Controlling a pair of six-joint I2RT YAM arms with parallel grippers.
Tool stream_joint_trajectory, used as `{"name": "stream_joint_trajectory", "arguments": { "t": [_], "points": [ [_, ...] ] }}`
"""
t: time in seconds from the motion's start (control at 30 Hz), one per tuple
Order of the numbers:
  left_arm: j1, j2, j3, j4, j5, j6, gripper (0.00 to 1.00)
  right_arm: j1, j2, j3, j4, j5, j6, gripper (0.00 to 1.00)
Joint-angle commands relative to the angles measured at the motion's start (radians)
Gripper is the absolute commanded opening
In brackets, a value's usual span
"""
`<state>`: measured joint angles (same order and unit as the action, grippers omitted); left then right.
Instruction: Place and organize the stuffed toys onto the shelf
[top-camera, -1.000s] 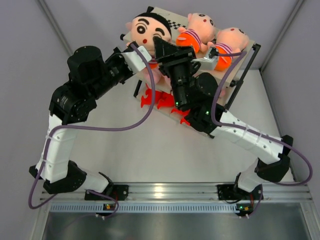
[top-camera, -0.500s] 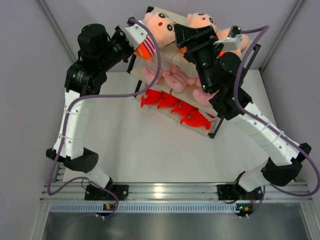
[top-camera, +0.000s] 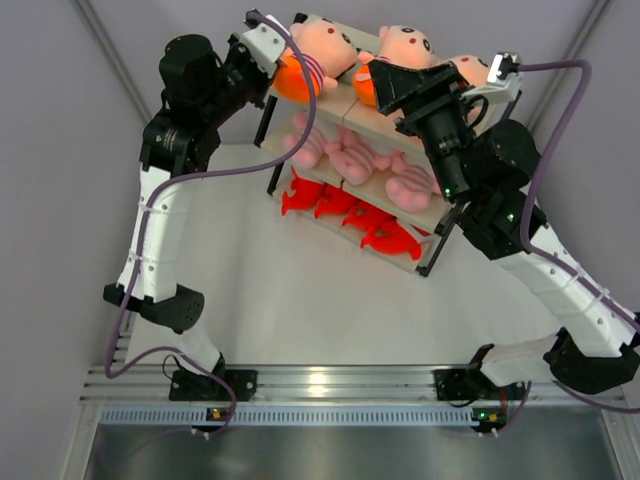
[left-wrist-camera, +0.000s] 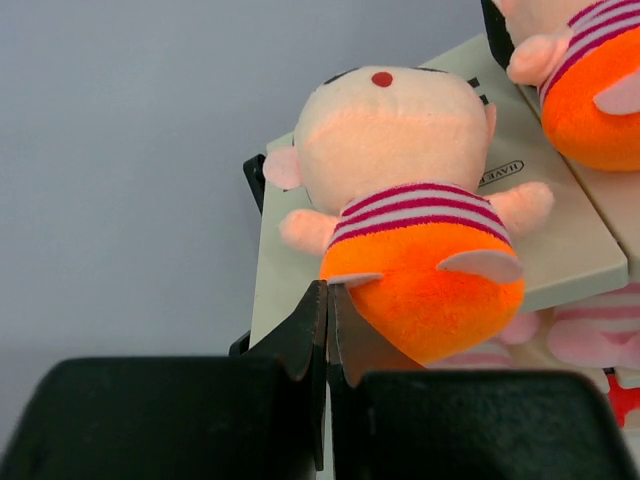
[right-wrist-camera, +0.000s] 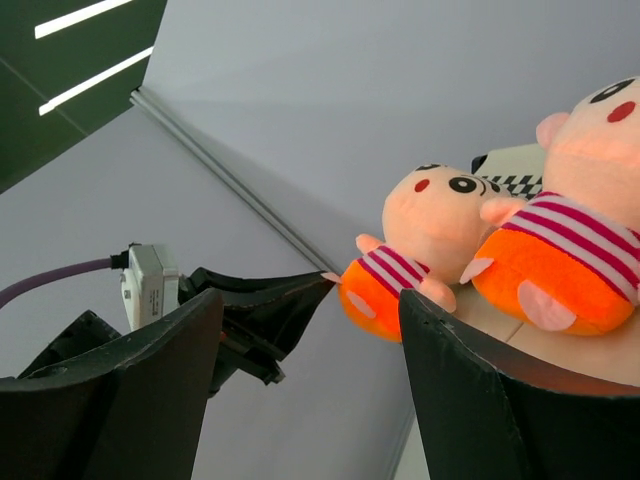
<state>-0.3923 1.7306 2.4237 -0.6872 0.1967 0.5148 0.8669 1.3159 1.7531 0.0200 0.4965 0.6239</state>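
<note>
**Top tier filled; left gripper pinching a doll's foot, right gripper empty**

Shelf (top-camera: 345, 105) stands at the far side of the table, with all three tiers occupied. Three dolls lie along its top tier: left boy doll (left-wrist-camera: 400, 200), middle boy doll (top-camera: 405, 45) and right boy doll (top-camera: 470, 68), the last partly hidden under my right arm. Pink plush animals (top-camera: 350, 155) fill the middle tier. Red toys (top-camera: 345, 205) sit on the lowest.

Left gripper (left-wrist-camera: 326, 290): fingers pressed together on a foot of the left boy doll. The tips are just beside the orange shorts of the left boy doll. Right gripper (right-wrist-camera: 310, 300): jaws spread wide and empty, held off the top tier, with two dolls in its view.

Handling judgement: the dolls look light, soft and squashy, and top-heavy with those big heads. The fleece should give good friction, so a slip in the grip seems unlikely. Sliding down the slanted board is the likelier trouble. If one needs straightening, I would pinch across the striped torso or the shorts. An arm or foot would only let it dangle and swing.
</note>
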Motion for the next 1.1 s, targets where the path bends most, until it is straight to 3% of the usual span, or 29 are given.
{"name": "stream_joint_trajectory", "arguments": {
  "t": [0.0, 0.4, 0.67, 0.87, 0.93, 1.07],
  "points": [
    [0.004, -0.002, 0.026, 0.095, -0.016, -0.058, 0.0, -0.008, -0.046, -0.015, 0.035, -0.012, -0.053, 0.71],
    [0.007, 0.145, 0.07, 0.17, -0.042, -0.091, 0.0, -0.008, -0.188, -0.142, 0.041, 0.022, -0.135, 0.7],
    [0.007, 0.158, 0.083, 0.178, -0.051, -0.107, 0.0, -0.009, -0.271, -0.153, -0.066, 0.053, -0.219, 0.7],
    [0.006, 0.139, 0.075, 0.189, -0.075, -0.085, 0.0, -0.016, -0.314, -0.087, -0.19, 0.236, -0.39, 0.72],
    [0.007, 0.135, 0.075, 0.199, -0.097, -0.088, 0.05, -0.023, -0.317, -0.06, -0.239, 0.308, -0.44, 0.76],
    [0.007, 0.113, 0.072, 0.209, -0.138, -0.075, 0.31, -0.049, -0.32, -0.001, -0.293, 0.457, -0.548, 0.79]
  ]
}}
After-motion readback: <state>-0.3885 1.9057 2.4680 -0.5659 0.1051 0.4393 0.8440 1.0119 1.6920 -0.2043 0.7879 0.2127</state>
